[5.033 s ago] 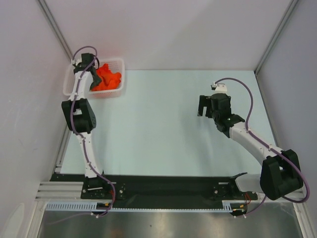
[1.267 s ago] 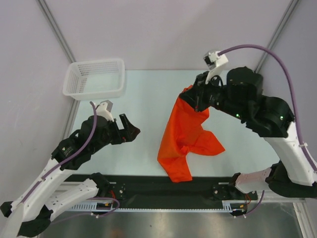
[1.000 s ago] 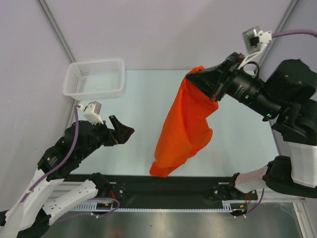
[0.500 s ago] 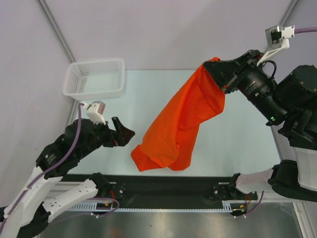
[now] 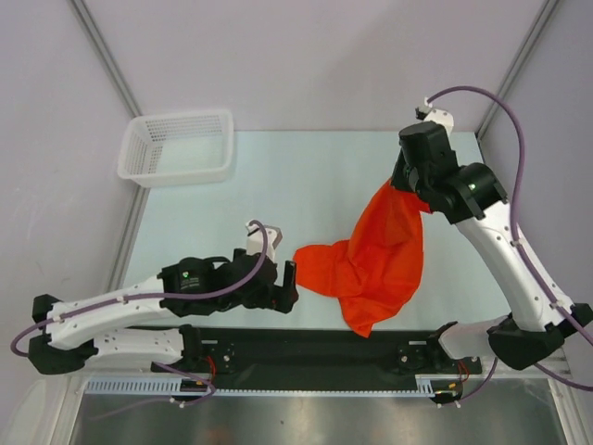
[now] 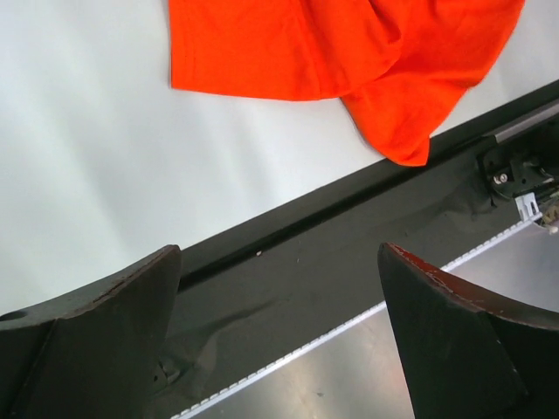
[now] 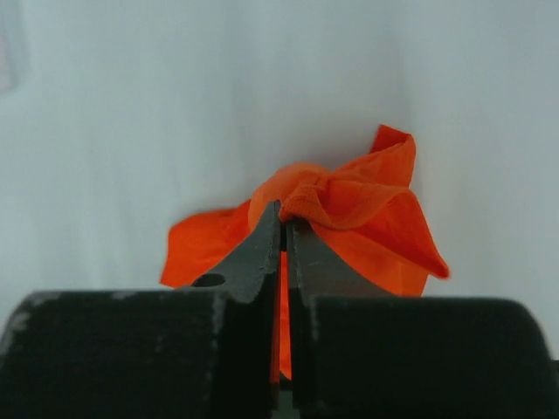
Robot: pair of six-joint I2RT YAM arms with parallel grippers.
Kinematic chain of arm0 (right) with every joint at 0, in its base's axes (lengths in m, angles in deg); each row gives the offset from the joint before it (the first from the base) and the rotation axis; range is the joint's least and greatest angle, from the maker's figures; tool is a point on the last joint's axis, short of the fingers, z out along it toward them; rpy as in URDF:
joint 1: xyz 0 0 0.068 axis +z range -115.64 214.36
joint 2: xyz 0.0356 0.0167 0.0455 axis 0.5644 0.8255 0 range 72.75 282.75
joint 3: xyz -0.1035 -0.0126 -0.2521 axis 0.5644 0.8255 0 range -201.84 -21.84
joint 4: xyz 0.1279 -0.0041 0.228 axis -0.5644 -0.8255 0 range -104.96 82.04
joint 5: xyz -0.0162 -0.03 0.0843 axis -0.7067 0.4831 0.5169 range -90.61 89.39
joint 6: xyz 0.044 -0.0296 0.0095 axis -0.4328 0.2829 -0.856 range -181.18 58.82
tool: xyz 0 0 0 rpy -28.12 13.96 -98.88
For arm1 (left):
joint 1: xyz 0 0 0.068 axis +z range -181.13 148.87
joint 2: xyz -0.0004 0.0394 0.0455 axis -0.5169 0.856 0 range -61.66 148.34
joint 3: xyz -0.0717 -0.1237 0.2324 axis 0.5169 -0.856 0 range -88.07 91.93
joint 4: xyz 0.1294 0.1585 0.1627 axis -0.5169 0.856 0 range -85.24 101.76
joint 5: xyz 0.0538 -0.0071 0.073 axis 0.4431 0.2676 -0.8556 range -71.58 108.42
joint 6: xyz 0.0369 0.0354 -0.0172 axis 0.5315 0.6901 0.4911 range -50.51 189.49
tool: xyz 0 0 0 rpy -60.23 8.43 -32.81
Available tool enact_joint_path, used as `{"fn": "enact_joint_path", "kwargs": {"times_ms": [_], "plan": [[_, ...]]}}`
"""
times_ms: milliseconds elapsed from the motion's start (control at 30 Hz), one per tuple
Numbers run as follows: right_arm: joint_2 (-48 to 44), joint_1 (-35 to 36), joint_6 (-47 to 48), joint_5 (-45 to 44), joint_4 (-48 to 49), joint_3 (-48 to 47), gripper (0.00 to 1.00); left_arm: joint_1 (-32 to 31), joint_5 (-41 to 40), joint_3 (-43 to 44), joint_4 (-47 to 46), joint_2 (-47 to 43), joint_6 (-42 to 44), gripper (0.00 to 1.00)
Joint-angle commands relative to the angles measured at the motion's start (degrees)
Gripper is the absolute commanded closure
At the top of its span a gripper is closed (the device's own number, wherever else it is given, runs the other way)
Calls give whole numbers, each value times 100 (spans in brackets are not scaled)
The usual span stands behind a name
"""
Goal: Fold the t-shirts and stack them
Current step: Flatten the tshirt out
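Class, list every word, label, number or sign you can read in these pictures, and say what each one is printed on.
There is no readable text in any view.
The orange t-shirt is plain, with no print.
The white basket and the table show no label or number.

Your right gripper [image 5: 405, 188] holds the orange-red t-shirt [image 5: 384, 255] up by its top. The cloth hangs down to the table [image 5: 278, 185]. Your left gripper [image 5: 289, 281] sits just beside its left edge. The white basket [image 5: 176, 148] is well apart.
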Motion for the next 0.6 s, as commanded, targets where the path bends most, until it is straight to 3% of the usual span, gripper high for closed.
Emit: {"fn": "enact_joint_path", "kwargs": {"times_ms": [0, 200, 367, 567], "plan": [[-395, -494, -148, 509, 83, 435, 100, -27, -184, -234, -738, 330, -46, 0], [-519, -917, 28, 782, 216, 964, 100, 87, 288, 19, -1889, 1841, 885, 0], [-607, -1417, 248, 1133, 207, 1219, 100, 684, 747, 415, -2181, 3351, 1150, 3], [-765, -1611, 458, 1379, 172, 1307, 100, 957, 668, 399, -2575, 4058, 1168, 1]]}}
